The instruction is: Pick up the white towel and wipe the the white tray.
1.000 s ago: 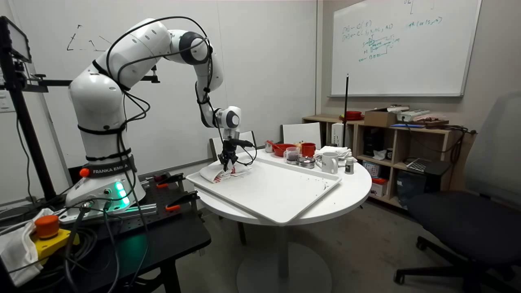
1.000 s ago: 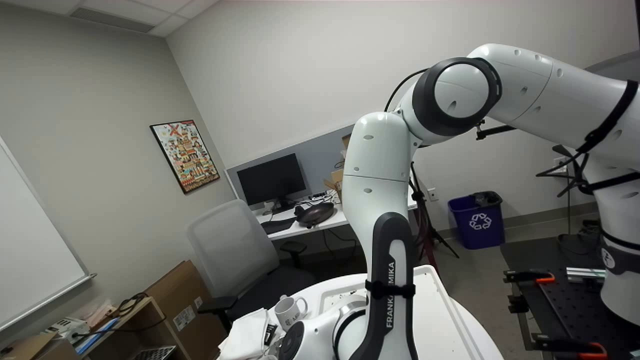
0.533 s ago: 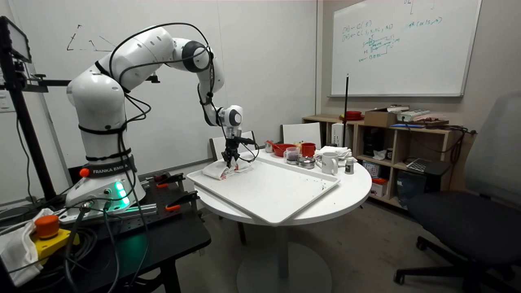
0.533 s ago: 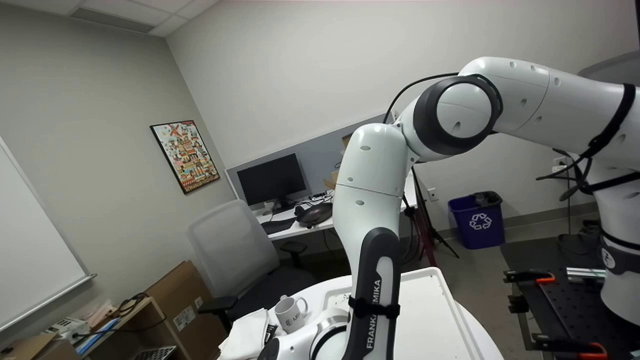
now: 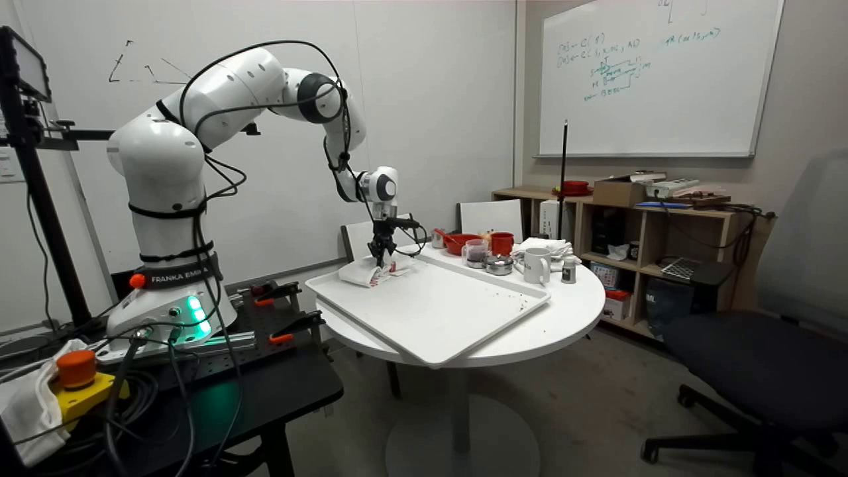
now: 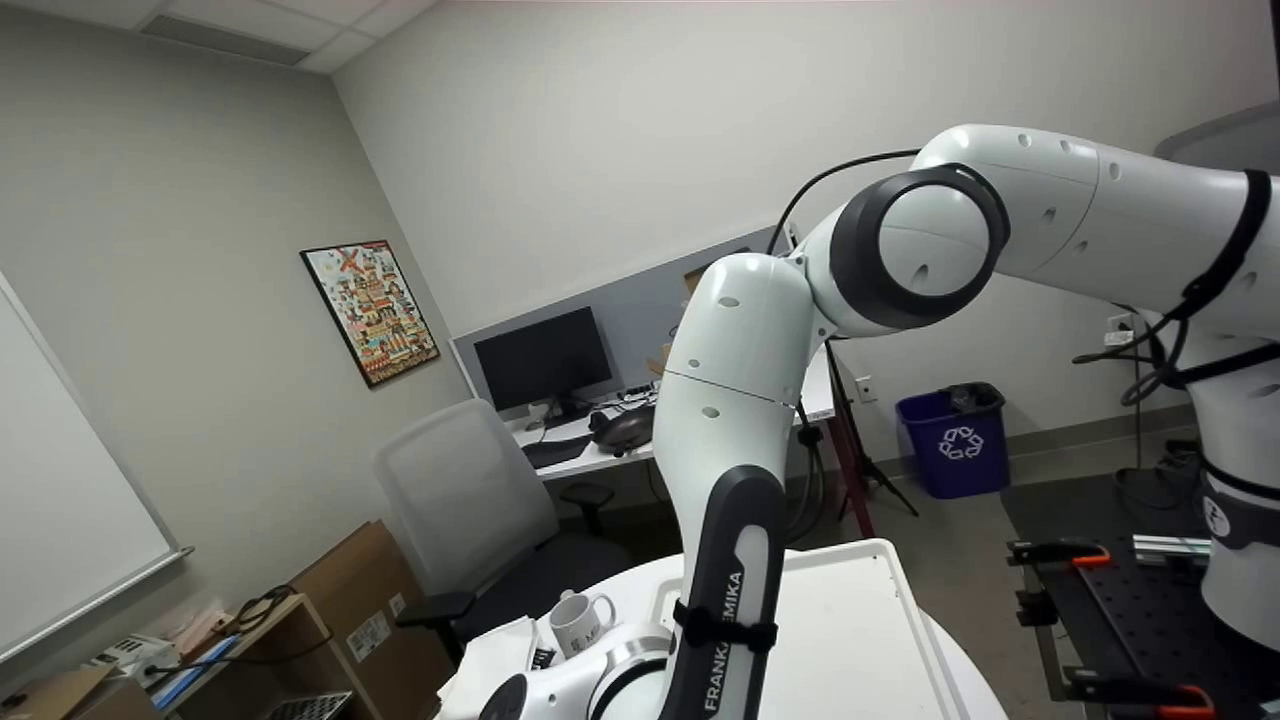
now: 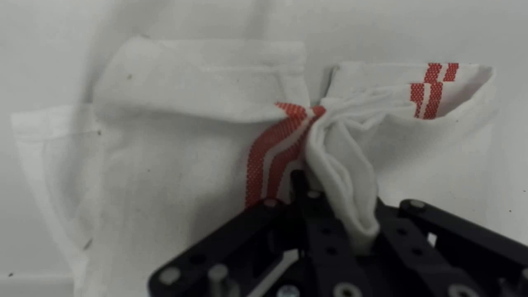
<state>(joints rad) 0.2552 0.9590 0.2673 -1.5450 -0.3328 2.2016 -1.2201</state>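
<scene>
My gripper (image 5: 380, 262) points down over the far left part of the white tray (image 5: 444, 311) in an exterior view. In the wrist view, my gripper (image 7: 340, 198) is shut on a bunched fold of the white towel (image 7: 165, 165), which has red stripes. The towel (image 5: 361, 272) spreads out on the tray around the fingertips. Small dark specks lie near the right end of the tray and on the towel. The tray also shows in an exterior view (image 6: 850, 630); there the gripper and towel are out of the frame.
The tray lies on a round white table (image 5: 573, 311). Along its far right edge stand a red pan (image 5: 458, 244), a red mug (image 5: 501, 243), a metal tin (image 5: 499, 264), a grey mug (image 5: 536, 265), a small shaker (image 5: 568, 271) and folded white cloths (image 5: 553, 246).
My gripper has moved right and farther back in an exterior view, dragging the towel along the tray. The arm's elbow has lowered. The tray has turned slightly, its near corner shifting left.
</scene>
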